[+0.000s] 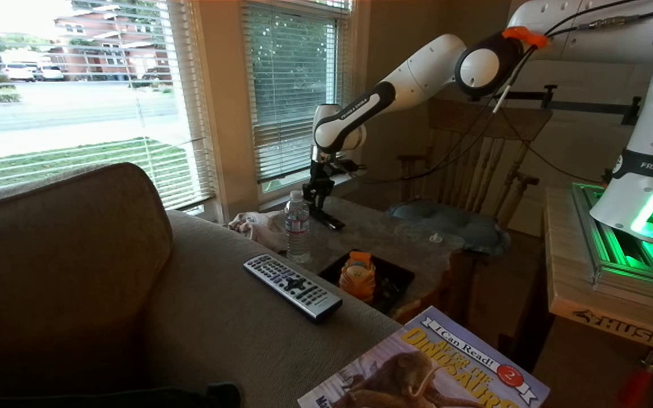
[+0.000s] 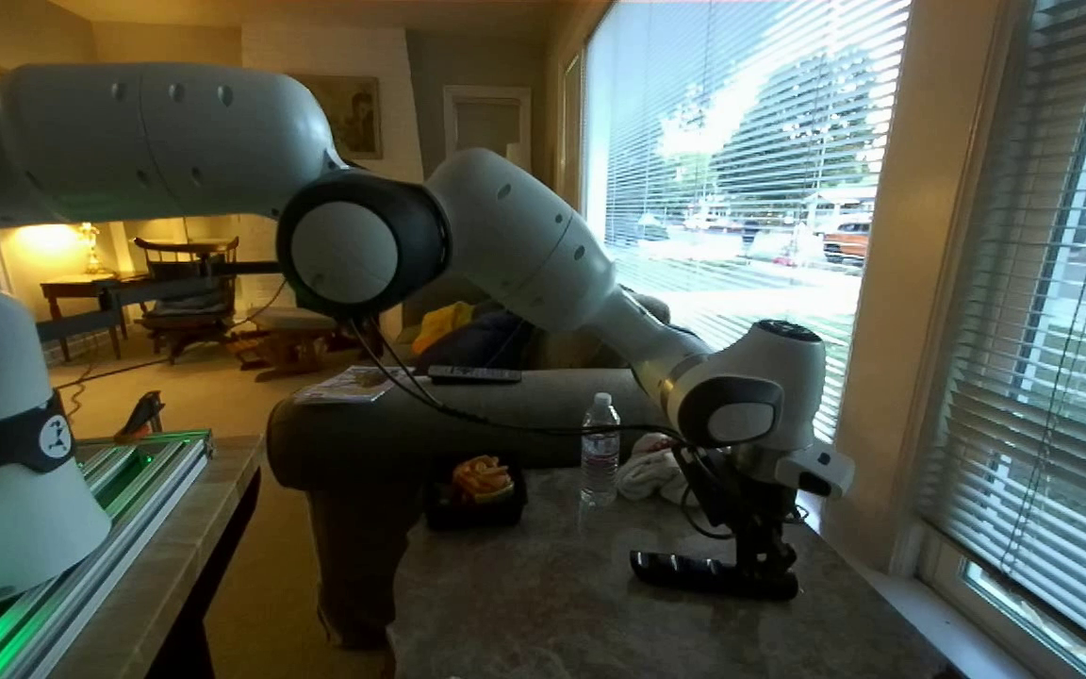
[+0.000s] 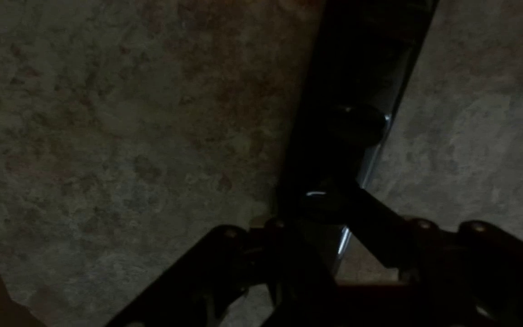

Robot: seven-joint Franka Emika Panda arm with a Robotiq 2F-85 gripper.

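Two even contacts, square to the long sides of the black strip, would serve best, since an off-centre grip may let it tilt. At or just above the worktop, it runs between the jaws near one end; whether they pinch it, I cannot tell.

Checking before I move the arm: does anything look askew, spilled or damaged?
I see no spill. The crumpled whitish cloth looks most out of place, heaped rather than folded beside the upright clear plastic bottle. The dark wrist view leaves any damage to the long, glossy black object at the gripper unclear.
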